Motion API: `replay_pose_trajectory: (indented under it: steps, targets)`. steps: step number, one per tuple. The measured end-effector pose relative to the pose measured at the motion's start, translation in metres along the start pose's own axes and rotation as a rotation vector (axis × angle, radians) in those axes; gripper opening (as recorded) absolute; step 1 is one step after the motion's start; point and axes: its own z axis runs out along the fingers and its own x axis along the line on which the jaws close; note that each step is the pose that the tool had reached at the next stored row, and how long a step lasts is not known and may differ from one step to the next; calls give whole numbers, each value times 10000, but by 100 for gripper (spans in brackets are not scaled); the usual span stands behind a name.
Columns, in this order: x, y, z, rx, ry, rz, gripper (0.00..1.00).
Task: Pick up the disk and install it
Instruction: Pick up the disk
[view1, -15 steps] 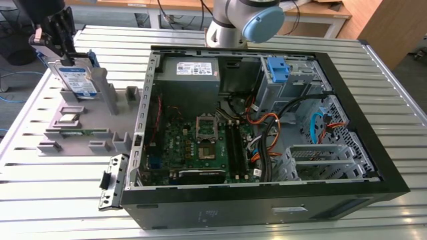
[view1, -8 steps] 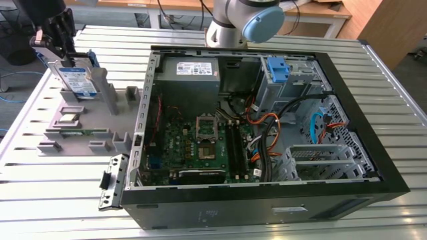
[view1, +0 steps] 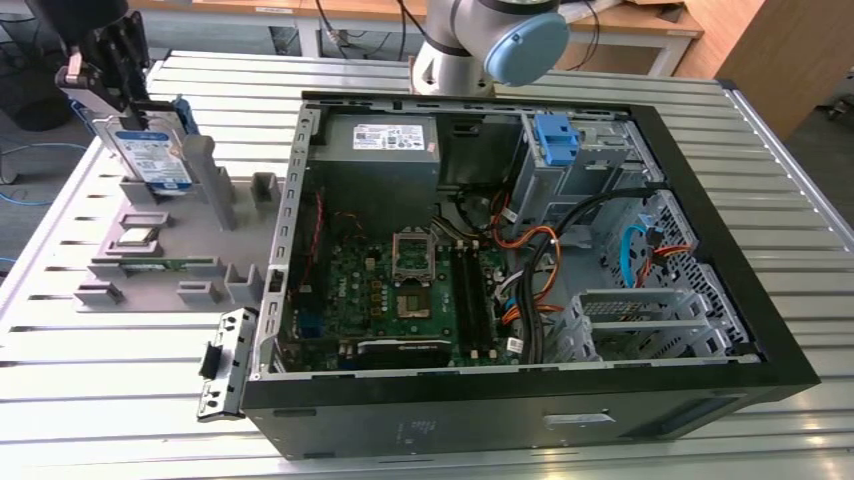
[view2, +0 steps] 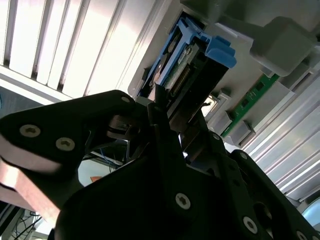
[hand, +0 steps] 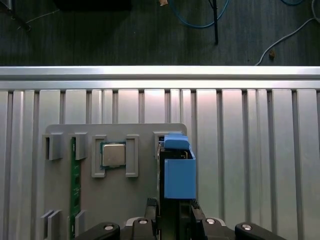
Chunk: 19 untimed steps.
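Observation:
The disk stands on edge at the exterior view's far left, silver with a white-and-blue label and blue rails. Its lower end is level with the posts of the grey holder. My gripper comes down on the disk's upper end and is shut on it. In the second wrist view the black fingers clamp the disk by its broad faces. The first wrist view looks straight down on the disk's blue rail, with my gripper on both sides of it.
An open computer case lies on the slatted metal table, with a motherboard, a grey power supply box and a blue bracket in the drive cage. The holder also carries a processor chip and a green memory stick.

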Motion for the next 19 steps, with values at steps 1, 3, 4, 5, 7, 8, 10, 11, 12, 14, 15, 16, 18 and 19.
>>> replay_pose_trajectory:
  steps: [1, 3, 4, 5, 7, 8, 10, 11, 12, 14, 15, 16, 18, 19]
  targets:
    - [1, -1, 18, 3, 1, 0, 36]
    - [2, -2, 54, 3, 1, -1, 36]
    - [2, -3, 70, 0, 3, 0, 36]
    - [3, -3, 89, 1, 2, 0, 36]
    - [4, -5, 125, 3, 1, -1, 36]
    - [4, -6, 144, 3, 2, -3, 36]
    - [5, -7, 175, 3, 1, -5, 36]
    - [5, -7, 179, 3, 2, -5, 36]
    - [6, -7, 179, 2, 2, -5, 36]
    - [5, -6, 180, 1, 2, -4, 36]
    - [5, -7, 180, 2, 2, -5, 36]
    - [5, -7, 181, 4, 1, -5, 36]
    - [5, -7, 181, 4, 1, -5, 36]
    - [5, -7, 181, 3, 1, -5, 36]
